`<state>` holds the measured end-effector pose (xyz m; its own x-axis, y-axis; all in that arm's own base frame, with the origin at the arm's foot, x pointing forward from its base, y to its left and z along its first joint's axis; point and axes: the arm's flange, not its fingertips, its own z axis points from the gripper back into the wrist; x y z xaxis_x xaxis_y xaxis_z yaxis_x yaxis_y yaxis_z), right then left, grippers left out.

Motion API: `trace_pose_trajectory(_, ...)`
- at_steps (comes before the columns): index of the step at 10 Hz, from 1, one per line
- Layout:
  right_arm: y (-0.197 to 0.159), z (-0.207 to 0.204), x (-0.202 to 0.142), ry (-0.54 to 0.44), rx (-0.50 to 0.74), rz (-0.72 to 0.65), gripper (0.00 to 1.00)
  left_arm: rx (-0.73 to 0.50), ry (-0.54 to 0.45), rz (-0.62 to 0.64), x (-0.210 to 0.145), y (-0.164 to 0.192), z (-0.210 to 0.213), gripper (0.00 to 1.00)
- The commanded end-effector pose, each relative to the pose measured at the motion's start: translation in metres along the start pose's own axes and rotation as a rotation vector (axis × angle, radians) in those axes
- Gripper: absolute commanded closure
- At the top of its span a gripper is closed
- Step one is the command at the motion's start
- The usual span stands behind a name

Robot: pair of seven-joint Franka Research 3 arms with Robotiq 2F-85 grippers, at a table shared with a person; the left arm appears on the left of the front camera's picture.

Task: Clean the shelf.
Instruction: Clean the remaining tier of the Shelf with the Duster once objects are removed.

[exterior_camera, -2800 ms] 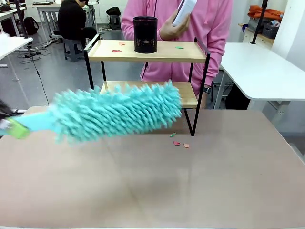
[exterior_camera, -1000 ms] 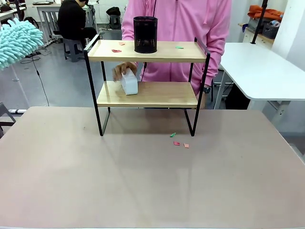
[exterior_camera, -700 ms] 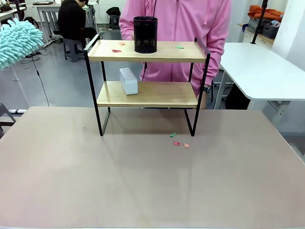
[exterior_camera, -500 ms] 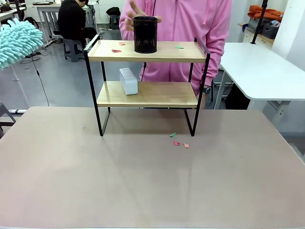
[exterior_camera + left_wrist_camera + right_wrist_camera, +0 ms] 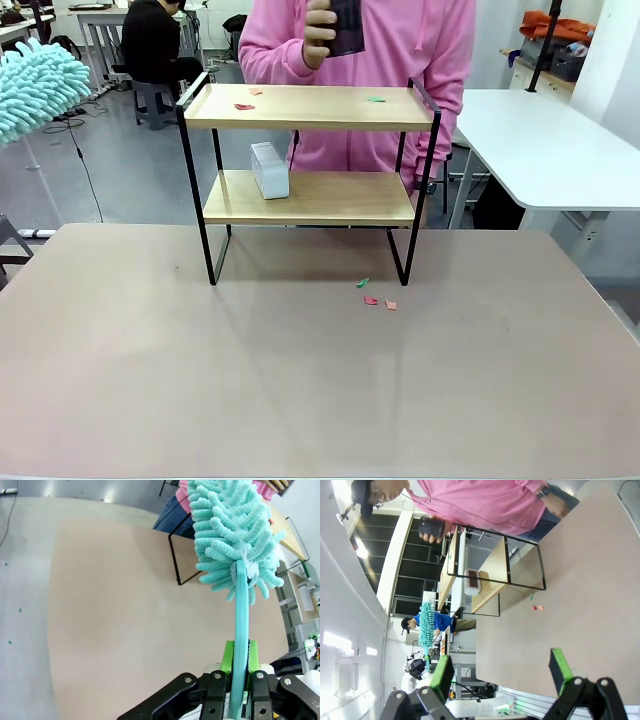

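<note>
The shelf (image 5: 310, 108) stands at the table's far side, with red and green paper scraps (image 5: 243, 106) on its top board and a white box (image 5: 269, 170) on the lower one. Behind it a person in pink holds a black mesh cup (image 5: 345, 25) lifted above the top board. My left gripper (image 5: 239, 656) is shut on the handle of a teal fluffy duster (image 5: 230, 535), whose head hangs at the upper left (image 5: 35, 85), well clear of the shelf. My right gripper (image 5: 501, 672) is open with nothing in it, high over the table and far from the shelf (image 5: 495, 565).
Three small scraps (image 5: 372, 298) lie on the brown table (image 5: 300, 380) near the shelf's front right leg. A white table (image 5: 550, 140) stands at the right. Another person sits far behind at the left.
The person put the white box on the lower board, let go, then took the black cup off the top board and raised it. The duster moved to the upper left.
</note>
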<state>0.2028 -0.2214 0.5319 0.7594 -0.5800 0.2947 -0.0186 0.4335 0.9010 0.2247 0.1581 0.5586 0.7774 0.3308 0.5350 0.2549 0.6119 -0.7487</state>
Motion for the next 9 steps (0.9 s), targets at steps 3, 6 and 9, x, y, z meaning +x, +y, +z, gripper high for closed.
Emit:
trace_pose_trajectory(3, 0.001, -0.001, 0.002, -0.009, 0.018, 0.026, 0.00, 0.000, 0.000, 0.000, 0.000, 0.000, 0.000, 0.88)
trace_pose_trajectory(6, 0.001, -0.001, 0.002, -0.009, 0.018, 0.026, 0.00, 0.133, -0.159, -0.096, 0.039, -0.084, -0.036, 0.88)
trace_pose_trajectory(9, 0.001, -0.001, 0.002, -0.009, 0.018, 0.026, 0.00, 0.216, -0.007, -0.161, 0.061, -0.165, -0.120, 0.88)
